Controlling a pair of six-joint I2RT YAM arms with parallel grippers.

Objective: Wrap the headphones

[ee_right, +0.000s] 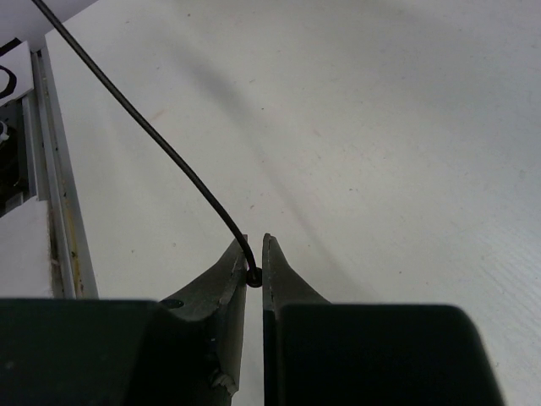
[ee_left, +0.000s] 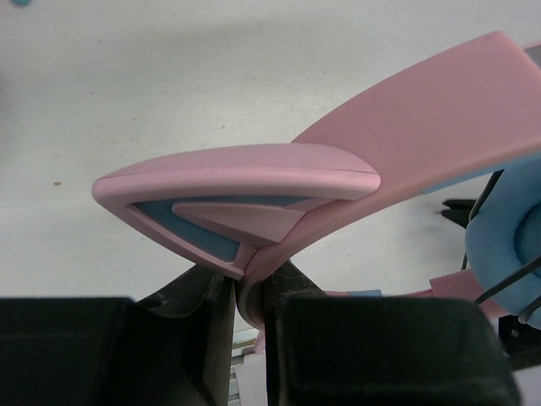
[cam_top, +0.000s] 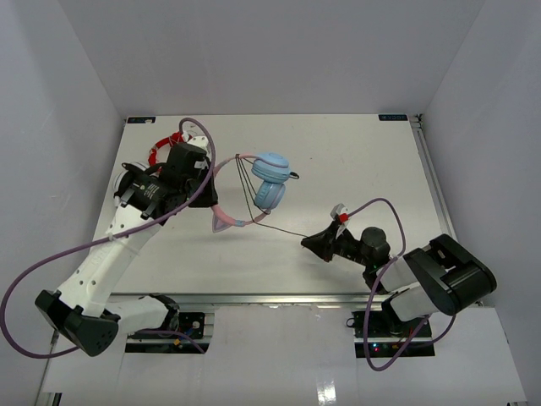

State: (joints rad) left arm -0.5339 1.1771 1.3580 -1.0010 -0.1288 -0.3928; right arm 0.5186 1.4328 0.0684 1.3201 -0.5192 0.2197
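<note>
The left pincer (ee_left: 251, 292) is closed tight on the curved pink plastic headband (ee_left: 439, 110) of the cat-eared headphones (cam_top: 269, 194), whose round light-blue padded earcups (ee_left: 499, 237) sit just to its right. The right pincer (ee_right: 254, 269) nips the headphones' thin dark cable (ee_right: 152, 135) between its fingertips; from there the cable runs straight away leftward toward the earcups

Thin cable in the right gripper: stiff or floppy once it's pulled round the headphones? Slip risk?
Likely floppy: the cable is very thin, and looks straight only because it's stretched between the right gripper and the headphones. Probably slip-prone: smooth, pinched just at the fingertips. Seems near weightless, so slack would likely sag rather than hold shape.
</note>
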